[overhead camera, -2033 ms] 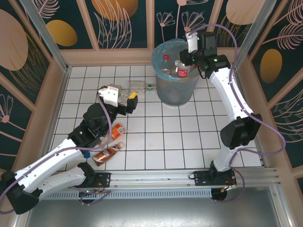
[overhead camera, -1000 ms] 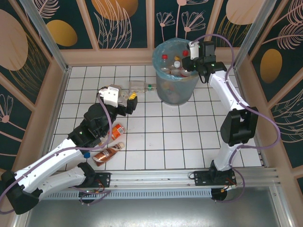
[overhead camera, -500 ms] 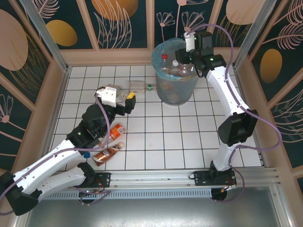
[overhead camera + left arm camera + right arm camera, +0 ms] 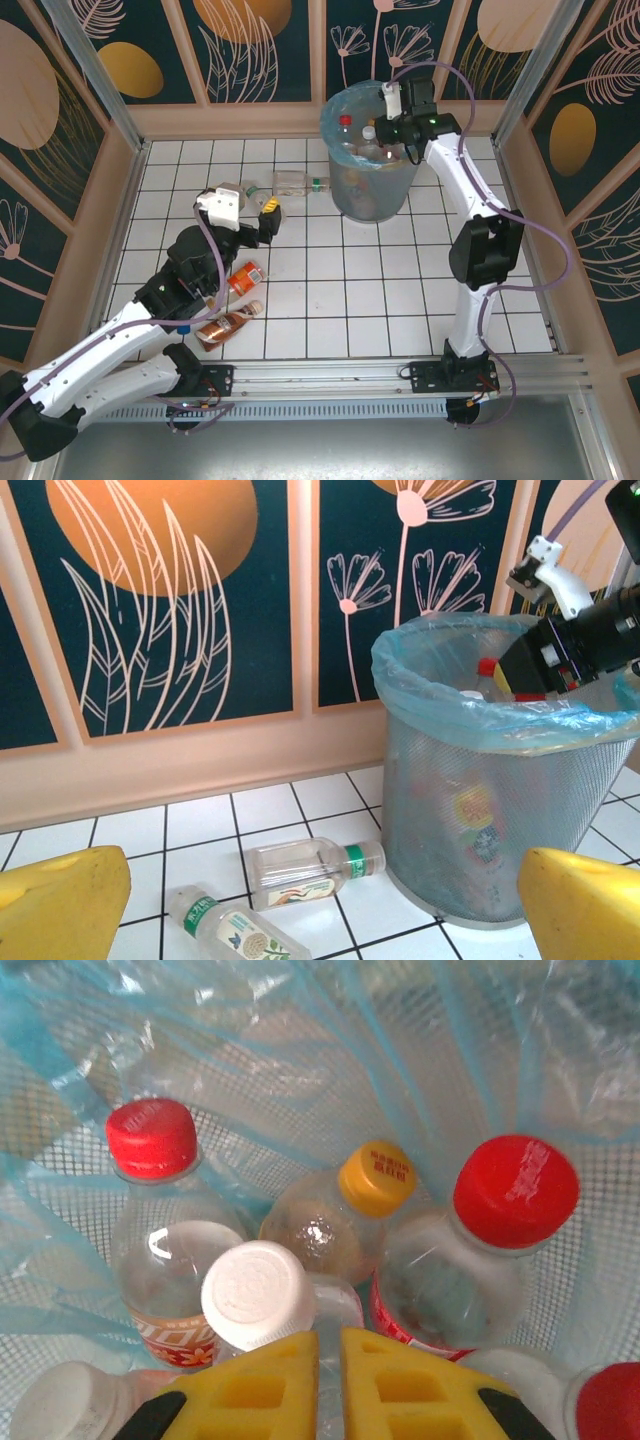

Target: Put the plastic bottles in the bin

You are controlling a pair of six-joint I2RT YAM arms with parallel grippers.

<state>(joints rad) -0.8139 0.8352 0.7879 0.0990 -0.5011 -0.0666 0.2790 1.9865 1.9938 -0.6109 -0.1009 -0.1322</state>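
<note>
The bin (image 4: pixel 375 195), bag-lined and holding several plastic bottles (image 4: pixel 345 1210), stands by the far edge of the white-tiled table (image 4: pixel 380 300), under dark floral wall panels (image 4: pixel 250 50). I see my right gripper (image 4: pixel 330 1345) pinched together, empty, over its mouth. My left gripper (image 4: pixel 262 205) gapes wide, empty. Two green-banded bottles (image 4: pixel 310 870) lie just left of the bin, and two orange bottles (image 4: pixel 245 277) lie toward the near-left corner.

bin (image 4: pixel 470 810): wire mesh | liner (image 4: pixel 425 675): thin translucent plastic | bottles (image 4: pixel 310 872): clear glossy plastic
</note>
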